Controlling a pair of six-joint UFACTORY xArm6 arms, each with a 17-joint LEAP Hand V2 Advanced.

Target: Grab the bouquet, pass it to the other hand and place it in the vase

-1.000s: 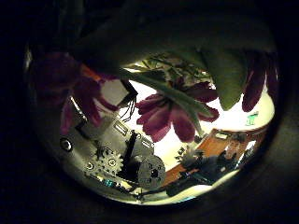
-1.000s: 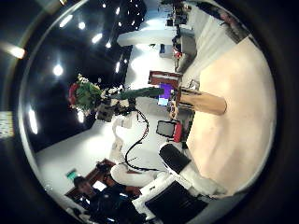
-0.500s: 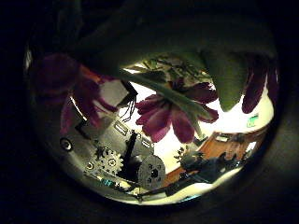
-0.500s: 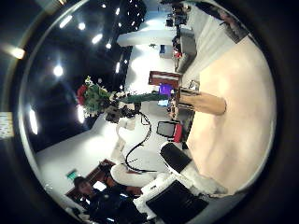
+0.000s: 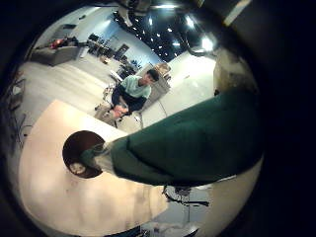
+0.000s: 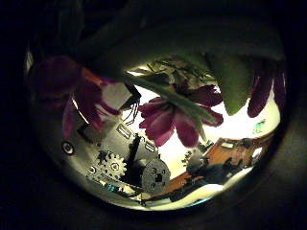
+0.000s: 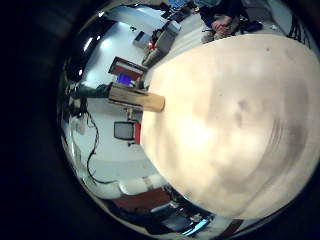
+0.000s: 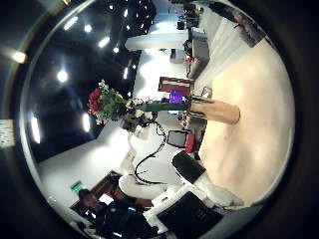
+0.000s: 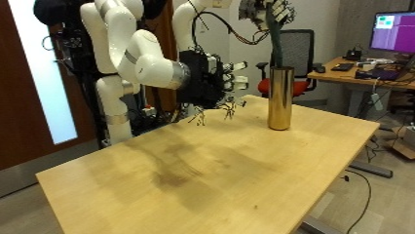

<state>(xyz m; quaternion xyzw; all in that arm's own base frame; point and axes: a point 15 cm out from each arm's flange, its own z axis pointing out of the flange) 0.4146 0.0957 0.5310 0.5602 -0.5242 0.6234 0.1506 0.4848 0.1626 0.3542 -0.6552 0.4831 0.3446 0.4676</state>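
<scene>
My left hand (image 9: 267, 9) is shut on the bouquet (image 9: 277, 37) high above the far side of the table. Its dark green wrapped stem hangs straight down to the mouth of the tall gold vase (image 9: 279, 97). The left little finger side view has the stem (image 5: 188, 148) with its tip at the vase's dark opening (image 5: 74, 148). Blooms (image 6: 173, 115) fill the left thumb side view. My right hand (image 9: 214, 83) hovers open beside the vase and holds nothing. From the right palm, the bouquet (image 8: 108, 103) and the vase (image 8: 219, 112) stand in line, as does the vase (image 7: 137, 97).
The wooden table (image 9: 195, 185) stretches toward the camera from the vase. Behind it stand an office chair (image 9: 304, 49) and a desk with a monitor (image 9: 392, 31). The vase stands near the table's far edge.
In the right thumb side view the bouquet has come closer to the vase along the line of its stem. The right hand and the vase have stayed put.
</scene>
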